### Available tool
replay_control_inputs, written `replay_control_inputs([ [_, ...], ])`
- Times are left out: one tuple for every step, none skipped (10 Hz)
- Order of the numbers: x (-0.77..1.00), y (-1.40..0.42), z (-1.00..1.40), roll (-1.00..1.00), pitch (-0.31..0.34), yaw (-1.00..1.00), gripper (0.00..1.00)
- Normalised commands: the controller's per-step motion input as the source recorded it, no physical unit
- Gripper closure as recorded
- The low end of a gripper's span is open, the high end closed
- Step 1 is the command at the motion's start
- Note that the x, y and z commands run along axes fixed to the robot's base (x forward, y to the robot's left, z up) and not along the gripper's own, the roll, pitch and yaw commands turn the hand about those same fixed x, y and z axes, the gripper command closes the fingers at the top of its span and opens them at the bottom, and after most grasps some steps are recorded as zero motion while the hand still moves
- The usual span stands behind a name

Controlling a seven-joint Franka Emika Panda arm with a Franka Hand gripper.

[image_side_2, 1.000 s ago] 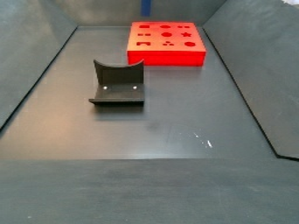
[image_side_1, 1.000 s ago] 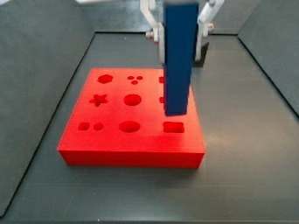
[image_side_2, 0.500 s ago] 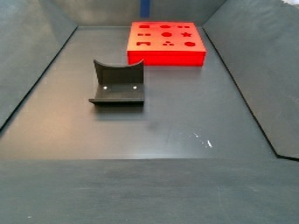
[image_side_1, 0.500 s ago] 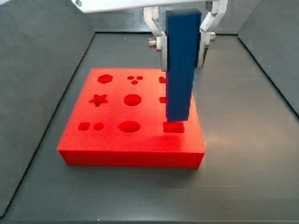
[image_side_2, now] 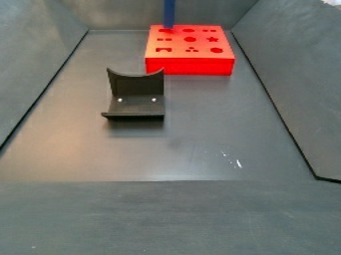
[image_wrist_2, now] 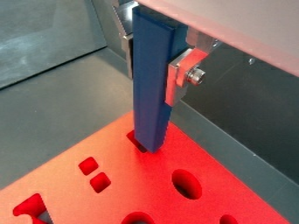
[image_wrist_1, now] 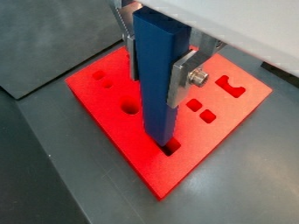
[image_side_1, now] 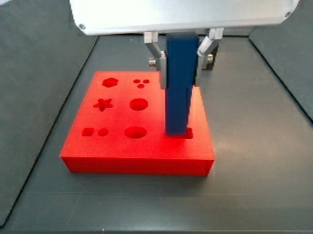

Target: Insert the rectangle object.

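Pinching the blue bar (image_side_1: pixel 180 82), the end effector (image_side_1: pixel 178 47) stands over the red block (image_side_1: pixel 123 151).

Hand (image_side_1: pixel 180 53) holds bar (image_side_1: pixel 180 87) seemingly about to enter block (image_side_1: pixel 123 146).

Gripper (image_side_1: pixel 181 47) above red block (image_side_1: pixel 123 151): body mostly cut off by frame edge in both wrist views. Rectangle object (image_wrist_1: pixel 156 79): lower tip visible at edge of block's rectangular hole; in a side view (image_side_2: pixel 170 11) only a sliver shows, top cropped. One of the fingers (image_wrist_1: pixel 184 74) visible; the opposite one partly hidden behind the bar.
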Motion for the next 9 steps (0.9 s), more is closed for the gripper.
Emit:
replay_control_inputs([
  [0.34, 0.0, -0.17, 0.0, 0.0, 0.0, 1.0],
  [0.13, 0.08, -0.18, 0.0, 0.0, 0.0, 1.0],
  [0.0, 0.09, -0.14, 0.0, -0.003, 0.0, 1.0],
  [0.0, 0.07, -0.11, 0.0, 0.0, 0.0, 1.0],
  [0.0, 0.03, -0.1, 0.0, -0.006, 0.0, 1.0],
  [0.0, 0.08, -0.69, 0.13, -0.139, 0.0, 1.0],
  [0.0, 0.03, -0.65, 0.09, -0.267, 0.0, 1.0],
  [0.0, 0.04, -0.57, 0.08, -0.304, 0.0, 1.0],
  [0.0, 0.08, -0.56, 0.09, -0.3, 0.0, 1.0],
])
